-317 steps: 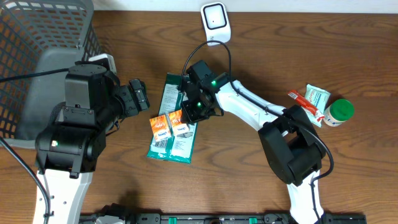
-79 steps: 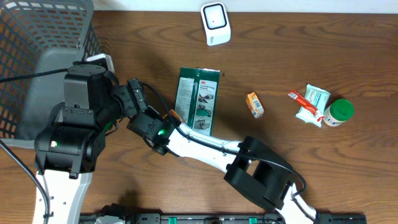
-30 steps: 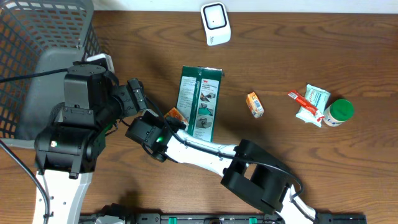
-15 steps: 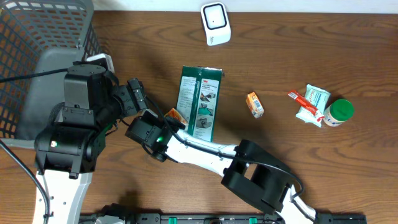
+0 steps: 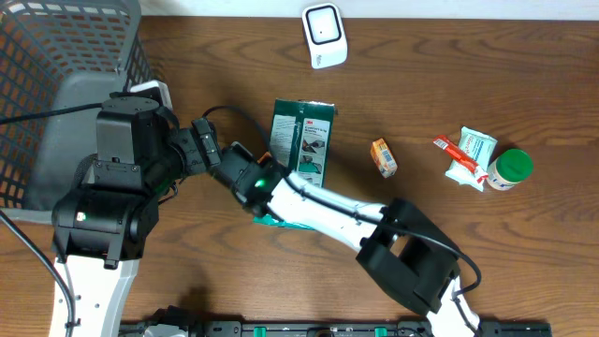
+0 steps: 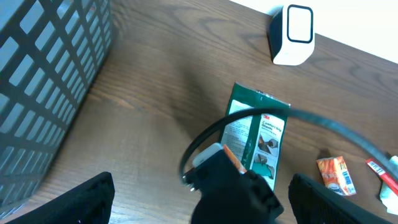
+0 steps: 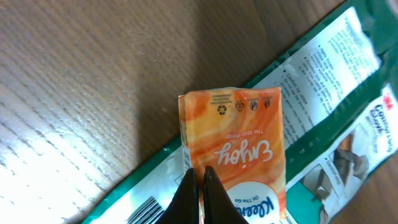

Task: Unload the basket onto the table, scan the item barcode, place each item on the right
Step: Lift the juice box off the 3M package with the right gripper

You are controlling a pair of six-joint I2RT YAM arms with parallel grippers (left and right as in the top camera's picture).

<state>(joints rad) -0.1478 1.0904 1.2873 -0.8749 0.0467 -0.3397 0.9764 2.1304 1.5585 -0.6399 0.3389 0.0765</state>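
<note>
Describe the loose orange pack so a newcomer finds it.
In the overhead view, from the white scanner drop to the long green pack. The loose orange pack lies right of it, touching nothing, unlike its twin under the right pincer.

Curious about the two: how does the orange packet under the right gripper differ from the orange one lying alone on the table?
One orange packet lies under the shut right gripper, on the green package; the loose orange packet lies untouched on the table. The first one is at the green package's left edge, the loose one to its right. Both look alike: small and orange.
</note>
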